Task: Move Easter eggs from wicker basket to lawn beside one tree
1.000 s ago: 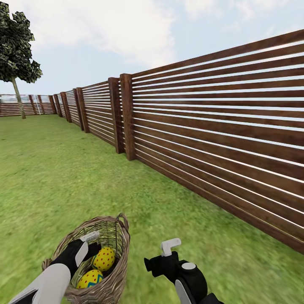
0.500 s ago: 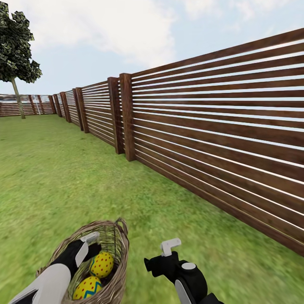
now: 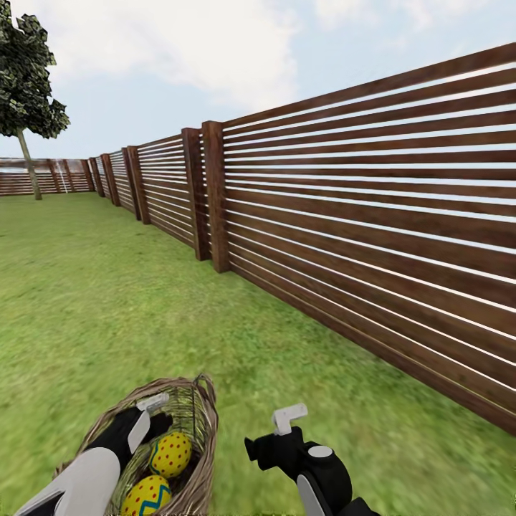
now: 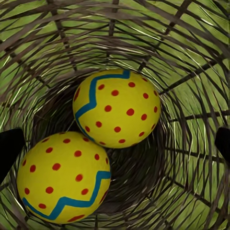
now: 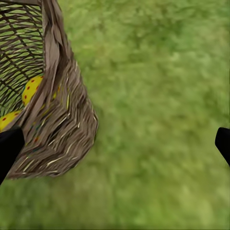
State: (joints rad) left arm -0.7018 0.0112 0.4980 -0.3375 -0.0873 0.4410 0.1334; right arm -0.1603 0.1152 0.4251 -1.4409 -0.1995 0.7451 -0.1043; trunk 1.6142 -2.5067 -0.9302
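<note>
Basically the view crept forward since a second ago; the wicker basket (image 3: 183, 437) slid lower. Left gripper (image 3: 147, 416) sat inside it, jaws apart over two Easter eggs (image 4: 117, 108), none gripped. Right gripper (image 3: 287, 419) hung apart over the lawn (image 3: 107, 301). Tree (image 3: 25, 86) stayed far left.

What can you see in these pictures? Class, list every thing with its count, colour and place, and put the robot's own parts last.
Easter eggs: two visible, yellow with red dots, one beside the other, inside the basket.
Wicker basket: one, brown, on the grass by the left arm.
Lawn: one, green, across the ground.
Fence: one, dark brown slats, along the lawn's right side.
Tree: one, dark green crown, pale trunk, far left by the fence.
Left gripper: one, open, inside the basket above the eggs.
Right gripper: one, open, over grass beside the basket.
</note>
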